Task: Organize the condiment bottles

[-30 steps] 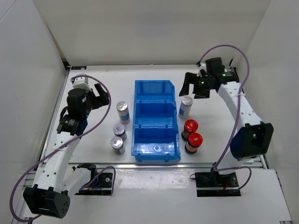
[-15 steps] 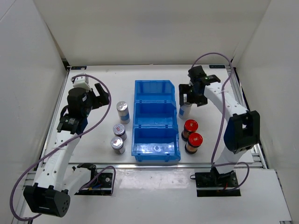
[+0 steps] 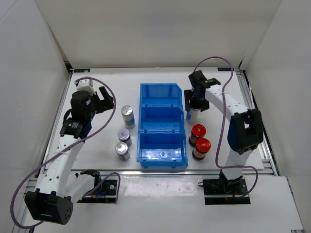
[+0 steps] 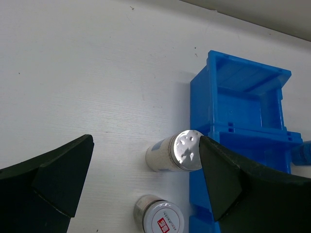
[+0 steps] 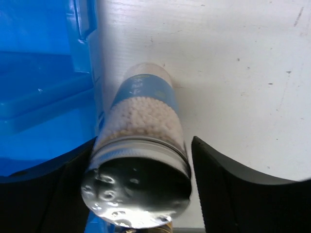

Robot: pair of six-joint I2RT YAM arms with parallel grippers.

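The right jaws are closing on the tall white-and-blue plastic bottle with a silver cap (image 5: 141, 121), one inner face on each side just below the cap. The bottle stands upright on the white bench (image 5: 233, 73), directly beneath the jaws. Close beside them, on their left in the wrist view, rises the wall of the blue three-compartment plastic bin (image 3: 160, 119), with barely a gap between it and the bottle. The left jaws are released and spread wide, held up to the left of the second tall white-and-blue bottle (image 4: 174, 153), which sits below them. A short grey bottle with a labelled cap (image 4: 159, 217) stands nearer that wrist.

The step in hand looks to be gripping the bottle and lifting it into the bin. To do it well, make sure the pinch is firm before rising, since the hold is high and the smooth body could swing. Lift straight up until the base clears the bin's rim, and only then travel sideways over a compartment. Lower the bottle upright and let go once it rests on the bin floor.
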